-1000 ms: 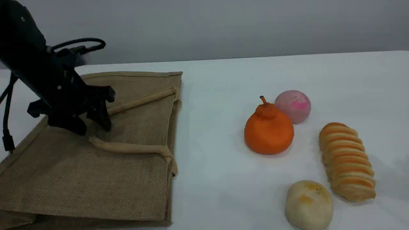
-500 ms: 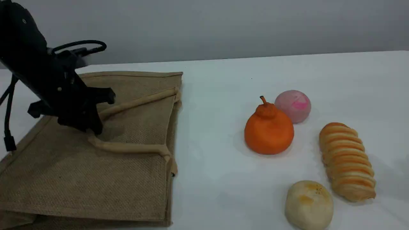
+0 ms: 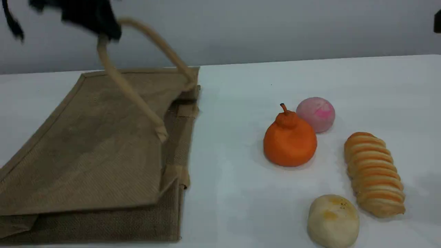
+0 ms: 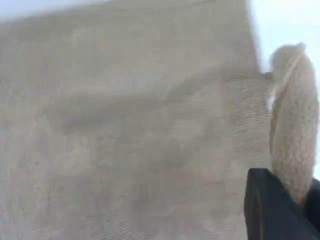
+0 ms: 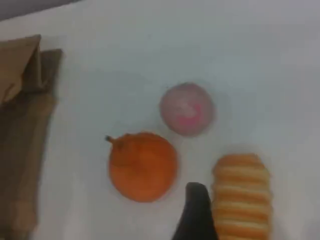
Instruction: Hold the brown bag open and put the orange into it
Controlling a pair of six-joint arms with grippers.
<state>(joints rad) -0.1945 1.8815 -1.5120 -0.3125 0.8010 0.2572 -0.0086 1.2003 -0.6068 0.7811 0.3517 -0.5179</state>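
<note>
The brown bag (image 3: 89,151) lies flat on the left of the table, its mouth toward the orange. My left gripper (image 3: 103,32) is high at the scene view's top left, shut on one beige handle (image 3: 131,93), which is pulled taut. The bag's upper panel tilts up at the mouth. In the left wrist view the handle (image 4: 292,140) runs into the dark fingertip (image 4: 267,212). The orange (image 3: 290,142) stands on the table right of the bag. In the right wrist view the orange (image 5: 143,167) sits just left of my right fingertip (image 5: 197,212), which hovers off to the right with nothing in it.
A pink ball (image 3: 316,113) touches the orange's far right side. A striped bread roll (image 3: 375,174) lies to the right and a pale bun (image 3: 333,220) sits near the front edge. A dark bit of the right arm (image 3: 438,20) shows at the top right edge.
My left gripper shut on the handle and rose from the bag's surface to the top of the view, lifting the handle and the bag's upper panel. The foods have not moved.
</note>
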